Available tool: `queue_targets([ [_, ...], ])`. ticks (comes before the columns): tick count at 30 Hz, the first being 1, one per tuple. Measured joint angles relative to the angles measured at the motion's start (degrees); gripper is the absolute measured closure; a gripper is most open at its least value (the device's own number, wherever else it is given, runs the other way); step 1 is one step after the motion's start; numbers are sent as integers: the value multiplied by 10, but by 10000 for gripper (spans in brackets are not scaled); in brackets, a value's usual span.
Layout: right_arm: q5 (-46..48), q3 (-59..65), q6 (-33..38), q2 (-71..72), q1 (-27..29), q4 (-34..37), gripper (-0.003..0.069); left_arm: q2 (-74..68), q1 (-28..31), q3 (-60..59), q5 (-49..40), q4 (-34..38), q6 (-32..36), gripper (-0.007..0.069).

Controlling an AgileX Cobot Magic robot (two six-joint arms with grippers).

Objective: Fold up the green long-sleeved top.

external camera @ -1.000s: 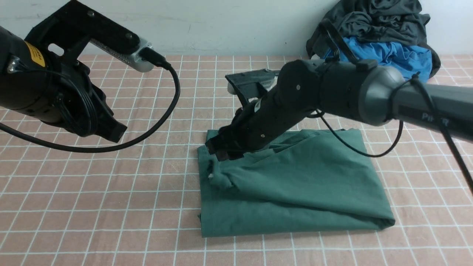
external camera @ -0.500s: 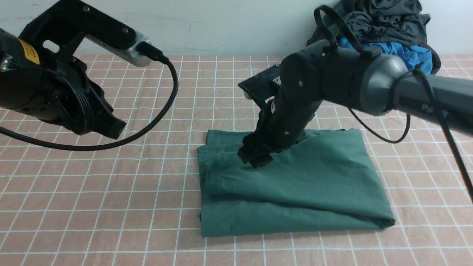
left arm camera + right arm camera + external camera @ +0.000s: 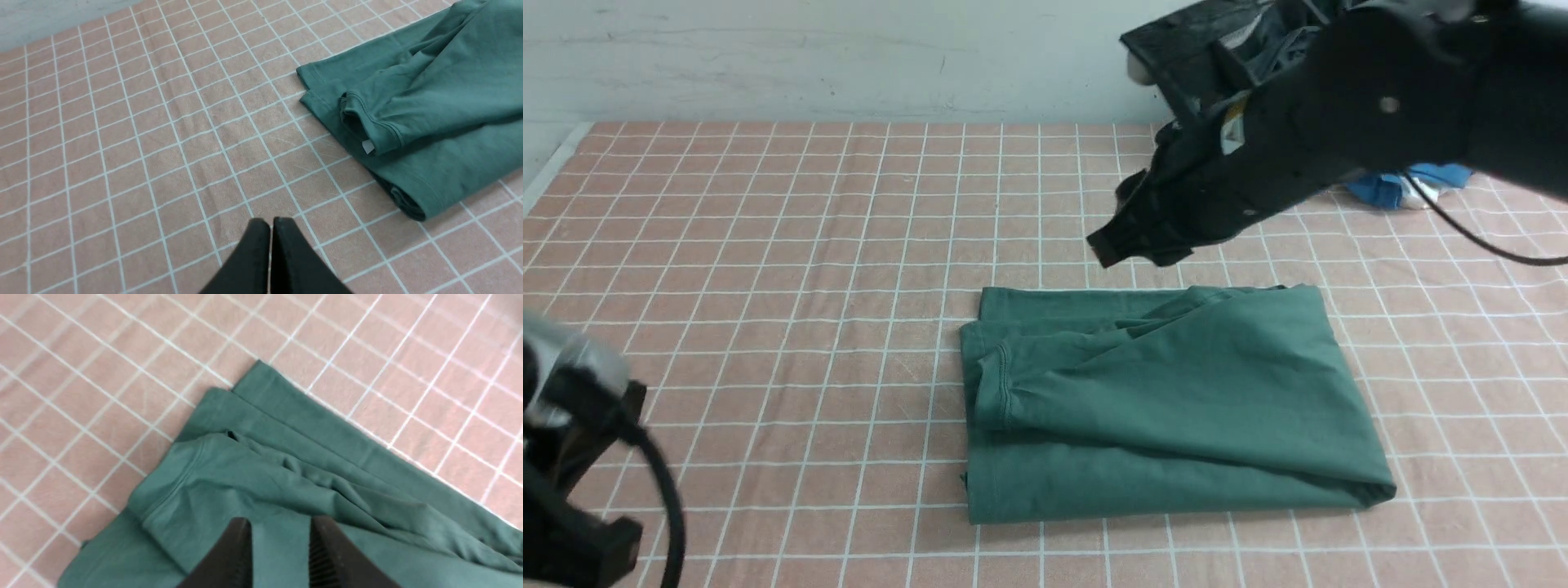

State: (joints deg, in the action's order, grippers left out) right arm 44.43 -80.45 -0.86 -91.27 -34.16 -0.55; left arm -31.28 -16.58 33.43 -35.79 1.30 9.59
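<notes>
Lab-type setup, checked cloth table (image 3: 768, 245), plain wall (image 3: 809, 57)

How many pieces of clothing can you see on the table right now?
3 visible: the green long-sleeved top folded mid-table, and a dark and a blue garment at the far right, mostly hidden behind the right arm; more may be hidden there.

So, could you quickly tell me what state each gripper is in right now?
Left gripper: closed, holding nothing.
Right gripper: jaws apart, empty, raised above the green top.
</notes>
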Motion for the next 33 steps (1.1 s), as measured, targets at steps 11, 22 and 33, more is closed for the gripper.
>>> queue_targets([
  [11,-108,228,-2,330,0,0,666,186,0,-76,20,4,-22,628],
  [22,-123,349,-3,636,0,-2,671,198,0,-77,12,4,-23,628],
  [33,-120,354,-5,730,0,-6,673,198,0,-77,11,4,-23,628],
])
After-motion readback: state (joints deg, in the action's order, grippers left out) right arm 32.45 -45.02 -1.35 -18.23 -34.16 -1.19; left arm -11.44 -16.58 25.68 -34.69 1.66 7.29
